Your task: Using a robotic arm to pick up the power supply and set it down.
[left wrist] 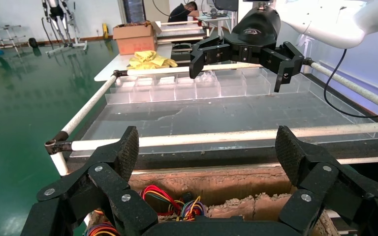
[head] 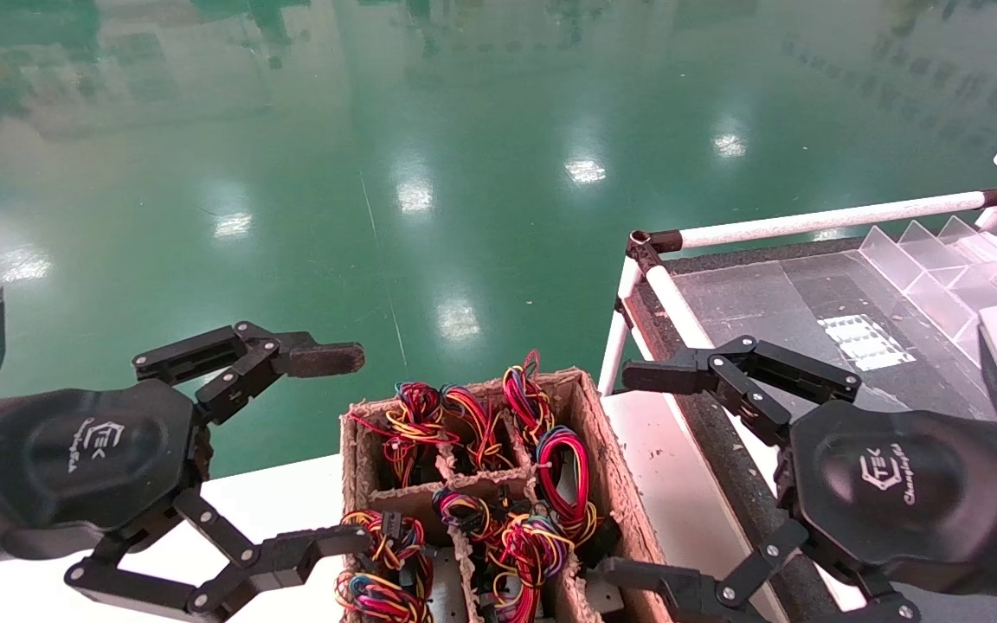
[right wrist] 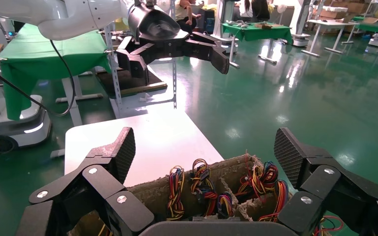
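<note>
While cardboard box (head: 611, 484) holds wire bundles (head: 563, 472), left hand (head: 338, 450) and right hand (head: 637, 472) flank box, both spread wide, empty.

Black pincers (head: 343, 446) flank a brown cardboard box (head: 611, 467) holding red, yellow and blue wires (head: 563, 472).

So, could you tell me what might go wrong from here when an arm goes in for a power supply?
1. Wire loops spill over the cardboard box's dividers; a finger could snag them and drag a neighbouring unit.
2. The compartments are narrow, so the open left gripper or right gripper may catch a divider and shift the box.
3. Both grippers flank the box closely; they could collide if both move inward.
</note>
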